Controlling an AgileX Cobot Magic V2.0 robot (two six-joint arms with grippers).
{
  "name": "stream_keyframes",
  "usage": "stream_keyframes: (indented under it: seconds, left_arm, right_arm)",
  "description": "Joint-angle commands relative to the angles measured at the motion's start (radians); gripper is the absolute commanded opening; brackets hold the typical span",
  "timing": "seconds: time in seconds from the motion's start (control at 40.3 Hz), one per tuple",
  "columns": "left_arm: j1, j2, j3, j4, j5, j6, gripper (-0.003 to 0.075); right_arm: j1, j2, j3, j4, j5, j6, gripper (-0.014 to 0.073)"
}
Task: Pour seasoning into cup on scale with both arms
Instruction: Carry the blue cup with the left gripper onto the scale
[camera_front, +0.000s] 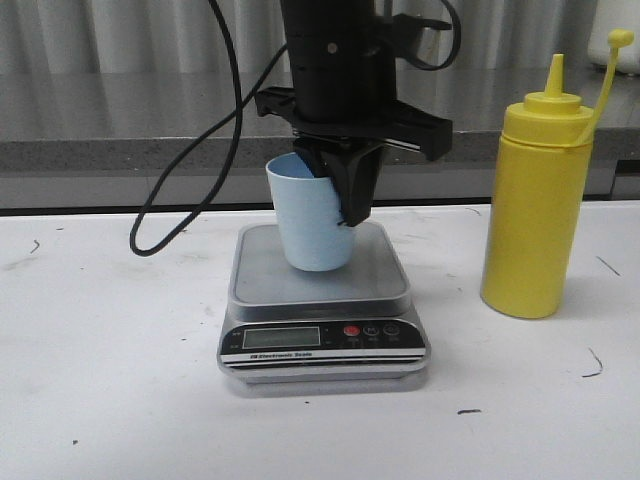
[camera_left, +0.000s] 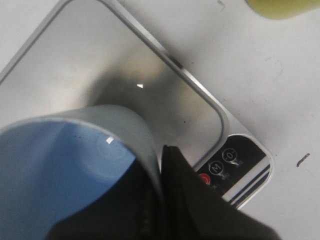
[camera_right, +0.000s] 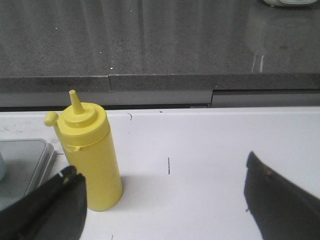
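Note:
The pale blue cup (camera_front: 312, 225) is on or just over the steel platform of the silver scale (camera_front: 262, 278), slightly tilted. My left gripper (camera_front: 340, 195) comes down from above and is shut on the cup's rim, one finger inside and one outside. The left wrist view shows the same grip (camera_left: 155, 195) on the cup (camera_left: 60, 165) over the scale (camera_left: 100, 65). The yellow seasoning bottle (camera_front: 530, 200) stands upright to the right of the scale, its cap hanging off on its strap. My right gripper (camera_right: 161, 170) is open and empty, well above the table beside the bottle (camera_right: 90, 155).
A grey ledge and wall (camera_front: 100, 150) run along the back of the white table (camera_front: 100, 400). The left arm's black cable (camera_front: 190, 200) loops down behind the scale on the left. The scale's corner (camera_right: 25, 160) shows in the right wrist view.

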Motion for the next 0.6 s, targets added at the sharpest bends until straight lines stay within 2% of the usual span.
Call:
stream_keyframes:
  seconds: [0.0, 0.198, 0.273, 0.397, 0.57]
  left_arm:
    - [-0.005, -0.060, -0.035, -0.003, -0.011, -0.006, 0.0034]
    - [-0.005, -0.060, -0.035, -0.003, -0.005, -0.006, 0.0316]
    - [-0.005, -0.060, -0.035, 0.005, 0.008, -0.006, 0.0382]
    - [-0.005, -0.060, -0.064, 0.026, 0.046, -0.009, 0.0428]
    - [-0.009, -0.085, -0.115, 0.021, 0.046, -0.008, 0.0419]
  right_arm:
    - [-0.005, 0.013, -0.032, -0.008, -0.073, -0.002, 0.0652]
    - [-0.005, 0.013, -0.032, -0.008, -0.073, -0.002, 0.0652]
    - [-0.005, 0.013, -0.032, -0.008, -0.071, -0.002, 0.0652]
    - [-0.005, 0.013, -0.032, -0.008, -0.063, -0.002, 0.0652]
    - [-0.005, 0.013, -0.032, -0.008, -0.057, -0.002, 0.0652]
